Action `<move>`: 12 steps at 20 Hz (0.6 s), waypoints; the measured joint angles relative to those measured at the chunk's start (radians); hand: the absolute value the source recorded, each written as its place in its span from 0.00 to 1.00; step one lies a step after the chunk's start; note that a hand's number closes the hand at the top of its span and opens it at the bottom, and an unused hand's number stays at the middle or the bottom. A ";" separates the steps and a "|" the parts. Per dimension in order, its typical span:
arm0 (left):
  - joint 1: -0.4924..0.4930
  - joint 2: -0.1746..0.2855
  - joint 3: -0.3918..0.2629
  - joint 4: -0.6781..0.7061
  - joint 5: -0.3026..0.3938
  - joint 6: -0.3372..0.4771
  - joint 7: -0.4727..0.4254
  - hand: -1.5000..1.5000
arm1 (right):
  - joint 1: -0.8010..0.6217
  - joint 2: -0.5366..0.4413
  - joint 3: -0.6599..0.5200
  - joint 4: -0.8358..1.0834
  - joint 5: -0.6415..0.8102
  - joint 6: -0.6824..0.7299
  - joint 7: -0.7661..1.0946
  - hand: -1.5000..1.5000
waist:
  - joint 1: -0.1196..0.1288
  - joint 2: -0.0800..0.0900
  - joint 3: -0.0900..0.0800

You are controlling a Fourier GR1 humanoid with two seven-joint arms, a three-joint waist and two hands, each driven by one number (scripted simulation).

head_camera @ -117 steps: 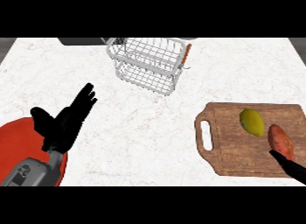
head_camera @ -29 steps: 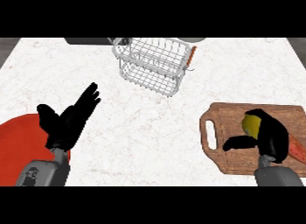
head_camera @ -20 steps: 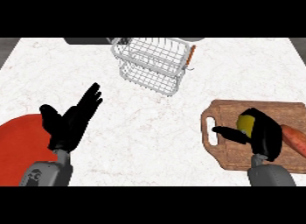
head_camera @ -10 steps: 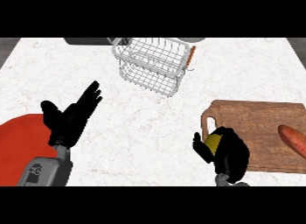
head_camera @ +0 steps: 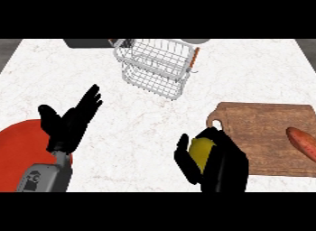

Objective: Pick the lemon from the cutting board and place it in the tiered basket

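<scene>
My right hand (head_camera: 222,163) is shut on the yellow lemon (head_camera: 202,149), held above the white counter just left of the wooden cutting board (head_camera: 267,131). Only part of the lemon shows between thumb and fingers. The white wire tiered basket (head_camera: 157,65) stands at the back centre, well apart from the lemon. My left hand (head_camera: 68,124) rests open at the left, fingers up, over the counter beside the red plate.
A reddish sweet potato (head_camera: 309,146) lies on the board's right side. A red plate (head_camera: 14,155) fills the lower left corner. A dark object (head_camera: 87,43) sits behind the basket at the counter's back edge.
My right hand closed on the lemon on the board, lifted it and carried it left, off the board's left edge. The left hand stayed nearly still.
</scene>
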 measured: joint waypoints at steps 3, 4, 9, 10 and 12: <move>0.002 -0.006 -0.005 0.008 -0.005 0.002 -0.006 0.50 | -0.041 0.000 0.046 -0.093 0.086 0.052 0.033 1.00 | -0.005 0.000 0.000; 0.000 -0.005 -0.005 0.007 -0.008 0.003 -0.006 0.50 | -0.057 0.000 0.057 -0.118 0.110 0.072 0.039 1.00 | -0.004 0.001 0.000; 0.011 -0.008 -0.010 -0.008 -0.005 -0.001 -0.004 0.50 | -0.153 -0.001 0.064 -0.208 0.187 0.161 0.050 1.00 | 0.009 0.003 0.000; 0.005 -0.008 -0.009 -0.008 -0.003 -0.001 0.002 0.50 | -0.178 -0.001 0.058 -0.220 0.193 0.184 0.050 1.00 | 0.010 0.004 0.000; 0.000 -0.011 -0.012 -0.007 -0.003 -0.001 0.008 0.50 | -0.227 -0.001 0.041 -0.226 0.196 0.228 0.047 1.00 | 0.015 0.006 -0.001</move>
